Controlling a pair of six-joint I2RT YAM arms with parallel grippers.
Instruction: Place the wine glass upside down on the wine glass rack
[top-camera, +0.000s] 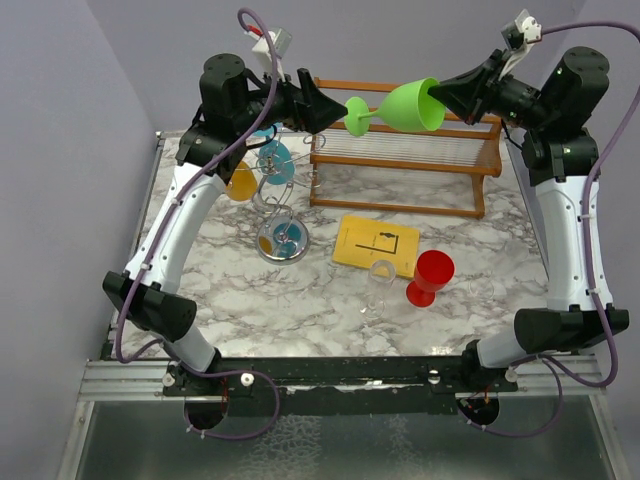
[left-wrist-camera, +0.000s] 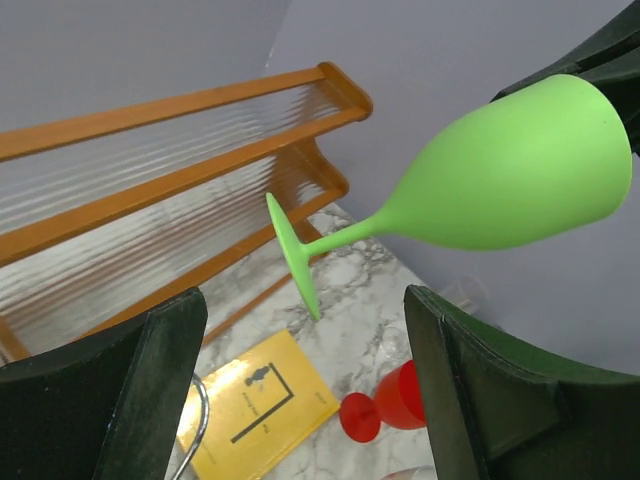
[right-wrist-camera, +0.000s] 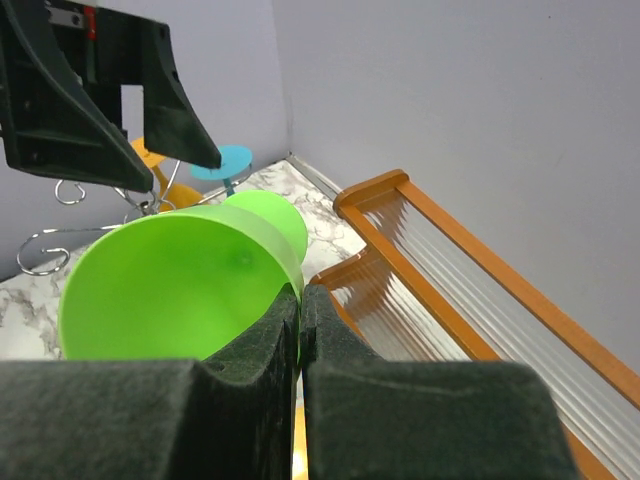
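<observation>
Left wrist: left gripper (left-wrist-camera: 300, 305) is hanging spread, glass (left-wrist-camera: 510, 170) foot just ahead; right gripper (right-wrist-camera: 300, 300) is pinching rim, off-centre closing risking knocking it loose.

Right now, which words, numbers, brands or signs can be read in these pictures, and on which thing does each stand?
No word, number or brand can be read in any view.
On the yellow card: only a black line drawing with a small dark figure, no letters that can be read.
On the green glass, the red glass and the wooden rack: no print shows.
</observation>
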